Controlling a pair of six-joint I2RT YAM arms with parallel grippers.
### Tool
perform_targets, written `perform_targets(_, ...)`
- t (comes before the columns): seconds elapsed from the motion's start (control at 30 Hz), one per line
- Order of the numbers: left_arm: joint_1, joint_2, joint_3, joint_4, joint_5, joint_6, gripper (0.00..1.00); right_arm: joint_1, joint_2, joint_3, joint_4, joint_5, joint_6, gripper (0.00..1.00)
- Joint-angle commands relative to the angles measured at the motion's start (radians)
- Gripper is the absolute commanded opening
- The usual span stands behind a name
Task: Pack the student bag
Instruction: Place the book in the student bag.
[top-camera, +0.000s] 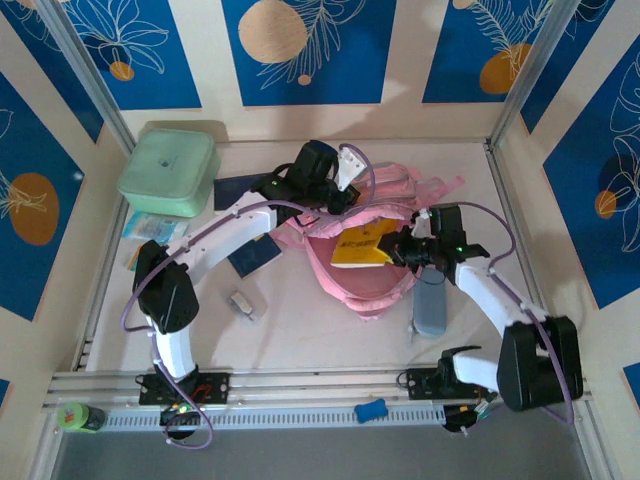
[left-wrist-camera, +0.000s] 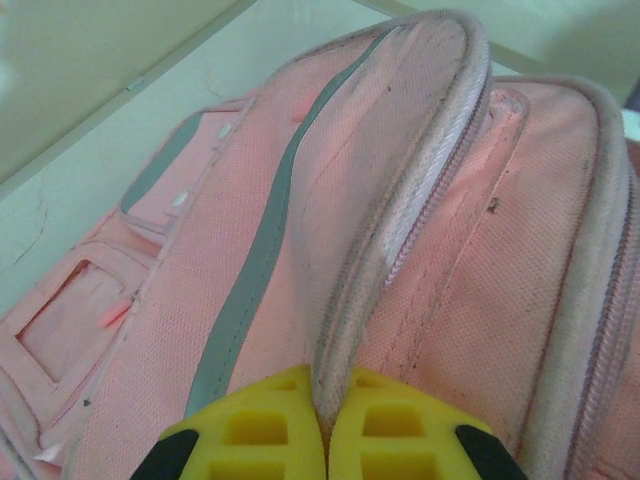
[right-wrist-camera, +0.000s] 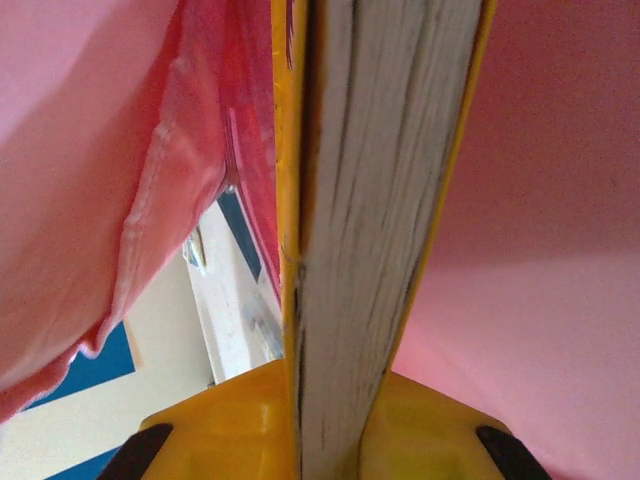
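**A:** Gripper status?

**B:** Left gripper (left-wrist-camera: 322, 425) is clenched. Its yellow ribbed fingertips pinch a fold of the student bag (left-wrist-camera: 420, 250) right at the zip edge. Right gripper (right-wrist-camera: 330, 410) is clamped on one book (right-wrist-camera: 370, 200).

**A:** Where's the bag?

**B:** In the top view the student bag (top-camera: 345, 285) sits just right of centre on the pale table (top-camera: 300, 330), mouth open. The left gripper (top-camera: 348, 198) is at the bag's upper edge and the right gripper (top-camera: 405, 250) at its right side.

**A:** Bag material?

**B:** Soft pink woven fabric with a visible grid weave. There's a grey-blue trim strip, pale zip tape and stitched seams, and the surface is slightly grubby. Flat pockets show at the left of the left wrist view.

**A:** And the book?

**B:** Yellow cover, thick off-white page block, page edges a bit uneven. In the top view the book (top-camera: 360, 247) lies in the bag mouth. In the right wrist view there's pink fabric (right-wrist-camera: 560, 250) on both sides of it.

**A:** Other items, with counts?

**B:**
- One mint-green square box (top-camera: 168, 172) with rounded corners, upper left.
- Two dark blue flat rectangles: one (top-camera: 235, 190) beside the box, one (top-camera: 253, 260) under the left arm.
- One grey-blue oblong pouch (top-camera: 430, 308) below the right gripper.
- One small grey piece (top-camera: 240, 303), left of centre. Can't tell what it is.
- One small blue object (top-camera: 370, 410) on the bottom rail.
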Motion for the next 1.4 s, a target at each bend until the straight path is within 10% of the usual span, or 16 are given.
perform_targets(0.0,-0.001,-0.07,0.022,0.117,0.045,-0.026,0.0,0.015,0.081,0.046,0.213,-0.002,0.008,0.01)
perform_targets(0.43,0.01,-0.061,-0.004,0.152,0.04,-0.031,0.0,0.009,0.302,0.039,0.267,0.082,-0.063,0.34)
perform_targets(0.83,0.032,-0.082,-0.044,0.173,0.04,-0.042,0.0,-0.008,0.117,0.015,-0.189,0.337,-0.179,0.57)
perform_targets(1.03,0.036,-0.086,-0.062,0.193,0.066,-0.054,0.0,0.084,0.002,-0.056,-0.165,0.309,-0.111,0.46)
perform_targets(1.37,0.036,-0.068,-0.045,0.19,0.083,-0.056,0.0,0.233,0.121,-0.064,-0.022,0.457,0.018,0.02)
